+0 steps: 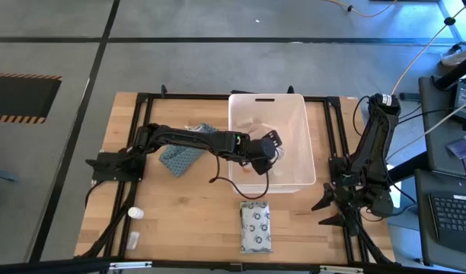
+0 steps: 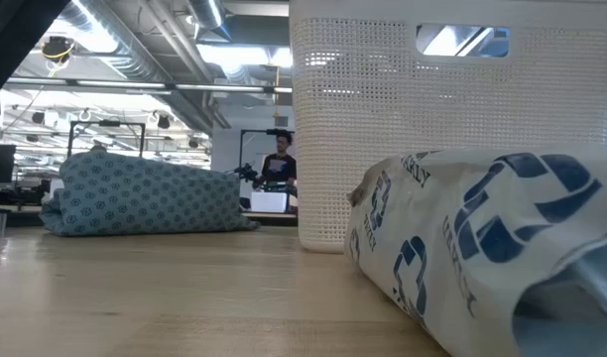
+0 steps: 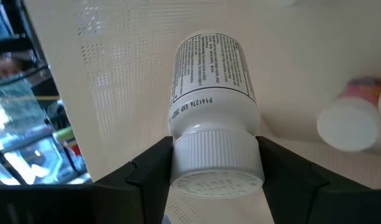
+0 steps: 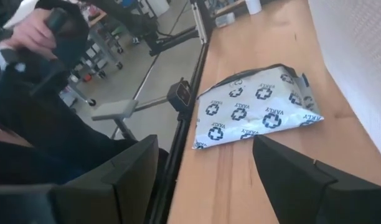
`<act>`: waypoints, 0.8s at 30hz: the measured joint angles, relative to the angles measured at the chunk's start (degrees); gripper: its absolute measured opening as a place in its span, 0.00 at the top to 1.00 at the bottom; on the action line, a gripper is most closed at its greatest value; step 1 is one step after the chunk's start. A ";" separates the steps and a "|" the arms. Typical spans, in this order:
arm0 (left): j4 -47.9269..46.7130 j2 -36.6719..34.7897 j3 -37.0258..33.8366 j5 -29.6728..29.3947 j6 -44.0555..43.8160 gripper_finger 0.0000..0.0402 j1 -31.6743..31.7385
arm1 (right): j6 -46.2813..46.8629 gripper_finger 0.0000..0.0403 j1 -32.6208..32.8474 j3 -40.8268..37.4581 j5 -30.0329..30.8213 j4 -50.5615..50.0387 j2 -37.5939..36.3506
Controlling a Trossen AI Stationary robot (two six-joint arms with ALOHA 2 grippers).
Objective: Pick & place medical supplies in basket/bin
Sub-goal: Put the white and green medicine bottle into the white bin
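My left gripper (image 1: 267, 148) reaches from the table's left into the white basket (image 1: 294, 114) and is shut on a white pill bottle (image 3: 209, 81) with a printed label. Another white bottle (image 3: 351, 121) with a pinkish part lies inside the basket. A flat white soft pack with blue crosses (image 1: 256, 227) lies on the table in front of the basket. My right gripper (image 1: 328, 213) waits open at the table's right, its fingers toward that pack (image 4: 259, 112). My left gripper pinches the bottle's ribbed white cap (image 3: 216, 163) between its two fingers, one on each side. The fingers slant down from the table's left. The bottle sticks out ahead of them, its base away from the gripper, inside the basket walls; whether it touches the floor does not show.
A blue-grey patterned pack (image 1: 181, 154) lies left of the basket under my left arm. A small white bottle (image 1: 134, 215) and another small item (image 1: 132, 240) sit near the front left corner. A person's hand (image 4: 35, 31) shows beyond the table edge.
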 joint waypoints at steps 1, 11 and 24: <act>-0.35 0.00 0.00 -0.08 1.63 0.50 0.00 | 0.82 0.34 0.00 0.00 0.00 0.00 0.00; -8.08 0.78 -0.02 0.67 20.82 0.50 0.02 | 1.10 0.34 -0.02 0.00 0.02 0.13 0.00; -8.97 1.09 -0.04 9.18 50.71 0.48 -0.11 | 0.73 0.34 -0.01 0.00 0.02 0.00 0.00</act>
